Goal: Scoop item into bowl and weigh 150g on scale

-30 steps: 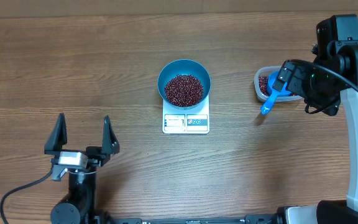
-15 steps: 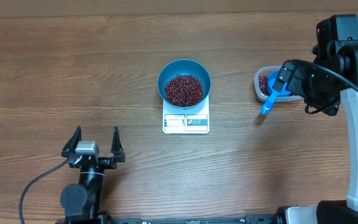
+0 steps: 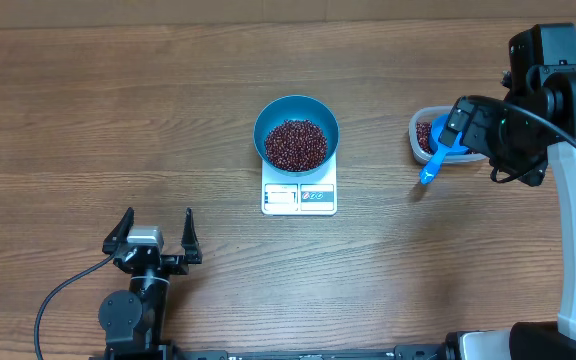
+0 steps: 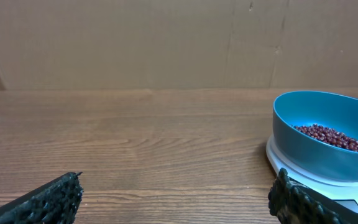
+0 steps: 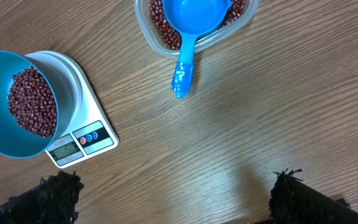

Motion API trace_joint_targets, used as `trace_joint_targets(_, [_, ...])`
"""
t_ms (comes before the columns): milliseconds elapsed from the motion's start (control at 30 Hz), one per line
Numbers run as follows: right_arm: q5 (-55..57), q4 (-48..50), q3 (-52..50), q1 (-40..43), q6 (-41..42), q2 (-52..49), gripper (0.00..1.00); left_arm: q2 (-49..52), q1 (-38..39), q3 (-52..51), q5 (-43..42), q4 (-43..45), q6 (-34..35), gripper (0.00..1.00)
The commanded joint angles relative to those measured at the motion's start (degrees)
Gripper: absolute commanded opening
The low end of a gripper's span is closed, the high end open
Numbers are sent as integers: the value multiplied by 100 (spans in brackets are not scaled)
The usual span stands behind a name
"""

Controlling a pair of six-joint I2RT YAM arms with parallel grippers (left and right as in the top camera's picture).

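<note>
The left gripper (image 3: 158,224), spread and empty, sits at lower left, clear of the work. The right gripper (image 5: 176,186), also spread, hangs higher than the scoop (image 5: 194,15), which is parked in the tub (image 5: 142,25), handle out for easy pickup. At centre, the bowl (image 3: 271,113) of beans (image 3: 296,145) sits on the scale (image 3: 299,197) for weighing; the display is too small to read.

we see a matt wood-grain table (image 3: 118,120), a smooth blue plastic bowl (image 3: 296,105), a glossy white scale (image 3: 328,190), a clear plastic tub (image 5: 143,28) at three o'clock, shiny beans (image 3: 296,145).
</note>
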State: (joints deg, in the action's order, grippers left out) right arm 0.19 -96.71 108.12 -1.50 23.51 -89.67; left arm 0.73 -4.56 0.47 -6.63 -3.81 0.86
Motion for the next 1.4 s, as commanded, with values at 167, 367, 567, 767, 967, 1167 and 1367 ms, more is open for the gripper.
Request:
trace_joint_targets(167, [-33,17,133,22,-87,61,100,-52,-33,-20,68,-22,-133,100])
trace_joint_targets(367, [-33,17,133,22,-87,61,100,-52,-33,-20,68,-22,-133,99])
trace_joint_targets(567, [-15,28,133,22,-103,50,100,-52,-33,-20,68,-24,-133,99])
trace_joint_targets(767, [459,590,133,20,-122,317,100,-52,-33,-20,68,-22,-133,100])
trace_joint_targets(967, [271,1869,-323,-66,-107,1027,100,-52,-33,-20,68,-22,-133,100])
trace_joint_targets(1167, [269,2881,-1504,-81,-109,2031,100,-52,-33,-20,68,-22,-133,99])
trace_joint_targets(1367, [260,4393,-3239,-81,-133,3359,100,-52,-33,-20,68,-22,-133,100])
